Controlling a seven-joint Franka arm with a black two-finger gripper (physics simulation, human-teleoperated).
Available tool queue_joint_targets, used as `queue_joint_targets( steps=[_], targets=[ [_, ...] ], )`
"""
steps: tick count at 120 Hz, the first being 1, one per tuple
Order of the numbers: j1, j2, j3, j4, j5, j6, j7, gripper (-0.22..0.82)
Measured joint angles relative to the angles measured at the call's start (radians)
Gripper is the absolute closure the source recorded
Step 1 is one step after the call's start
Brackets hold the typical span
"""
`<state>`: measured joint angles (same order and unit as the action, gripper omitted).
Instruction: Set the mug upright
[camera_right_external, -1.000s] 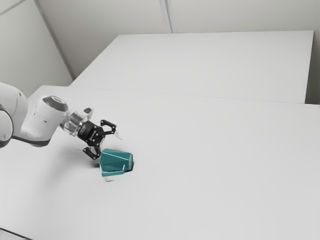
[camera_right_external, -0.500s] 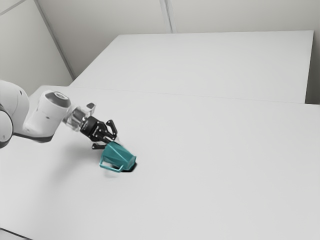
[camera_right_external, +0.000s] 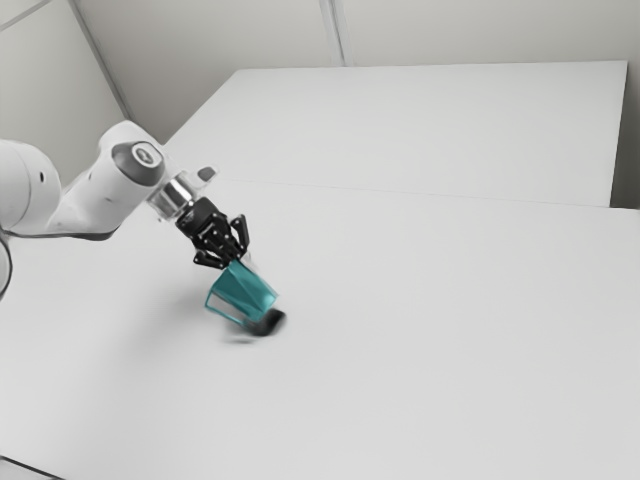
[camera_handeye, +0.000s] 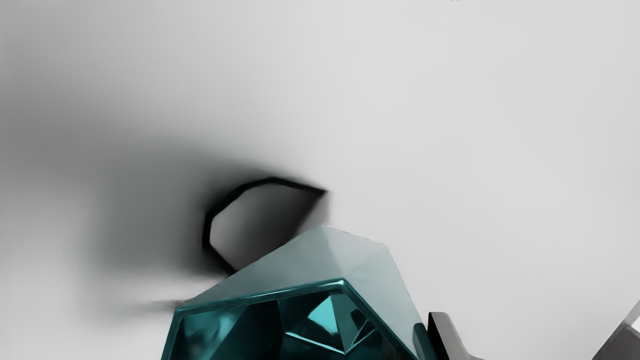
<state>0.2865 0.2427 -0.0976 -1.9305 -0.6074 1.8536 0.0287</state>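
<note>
In the exterior view, the gripper (camera_right_external: 236, 260) is shut on the teal mug (camera_right_external: 247, 291) at its upper, open end. The mug hangs tilted, its base pointing down toward the exterior view's right and its handle on the side toward the exterior view's left. A dark shadow lies under the base. From the wrist view, the rim and faceted inside of the mug (camera_handeye: 260, 300) face the camera. There the gripper (camera_handeye: 424, 345) has one fingertip against the mug's outer side by the rim; the other fingertip is hidden.
The mug is over a broad white table (camera_right_external: 430, 330). Behind it stands a large pale raised panel or surface (camera_right_external: 420, 130), with walls farther back. The arm reaches in from the exterior view's left.
The gripper has closed on the mug and risen with it. The mug has gone from lying on its side to hanging tilted, its handle swung toward the exterior view's left.
</note>
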Motion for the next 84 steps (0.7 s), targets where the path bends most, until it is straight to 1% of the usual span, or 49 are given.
queue_joint_targets(
  steps=[30, 46, 64, 84],
  targets=[
    [-0.073, -0.086, -0.036, -0.004, 0.360, 0.135, -0.007, 0.78],
    [-0.081, -0.101, -0.051, -0.006, 0.522, 0.197, -0.011, 0.78],
    [-0.088, -0.109, -0.068, -0.014, 0.631, 0.242, -0.018, 0.78],
    [-0.090, -0.105, -0.071, -0.035, 0.677, 0.268, -0.032, 0.78]
  ],
)
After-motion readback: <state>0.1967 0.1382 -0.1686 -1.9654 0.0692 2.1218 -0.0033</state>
